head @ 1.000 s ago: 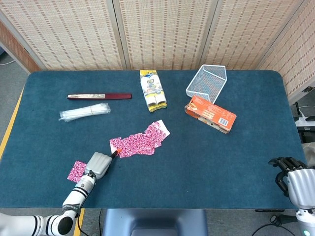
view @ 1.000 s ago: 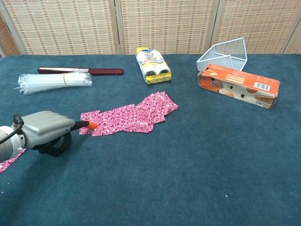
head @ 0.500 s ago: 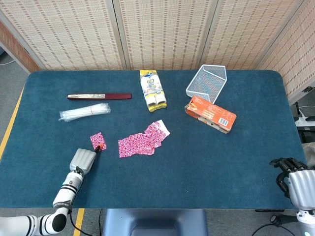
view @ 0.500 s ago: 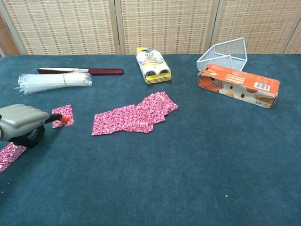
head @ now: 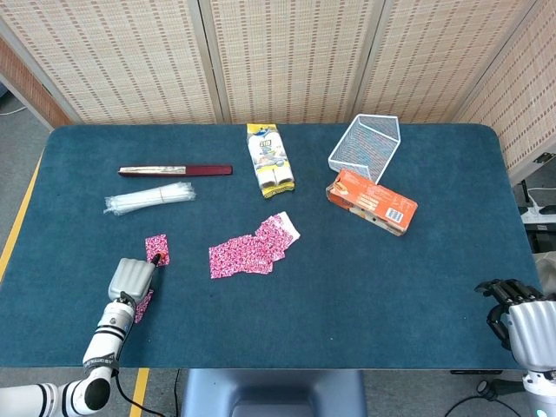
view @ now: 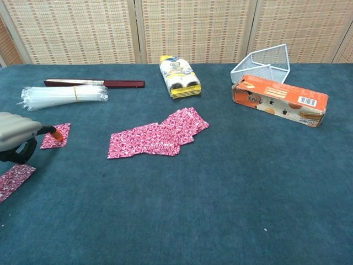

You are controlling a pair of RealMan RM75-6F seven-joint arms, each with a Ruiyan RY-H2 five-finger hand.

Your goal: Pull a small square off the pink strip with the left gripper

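Pink strip (head: 253, 248) lies flat mid-table, its near-left end free. Small square (head: 157, 249) sits well left of strip, apart from it. Left hand (head: 129, 280) just short of square, orange fingertip touching its edge, fingers curled; whether pinching, cannot tell. Second pink piece (view: 15, 178) beside hand. Right hand (head: 519, 317) far right of strip, fingers curled, holding nothing.

The left hand (head: 130, 280) has a smooth light-grey shell over the back, kind of rounded and ridged, with black parts underneath and a bright orange fingertip (view: 52, 131). Behind it the forearm is white with black rings, ending in a chunky white and black joint, and a thin black cable runs alongside. The right hand (head: 519, 318) looks darker: black fingers on a pale grey-white palm and wrist.
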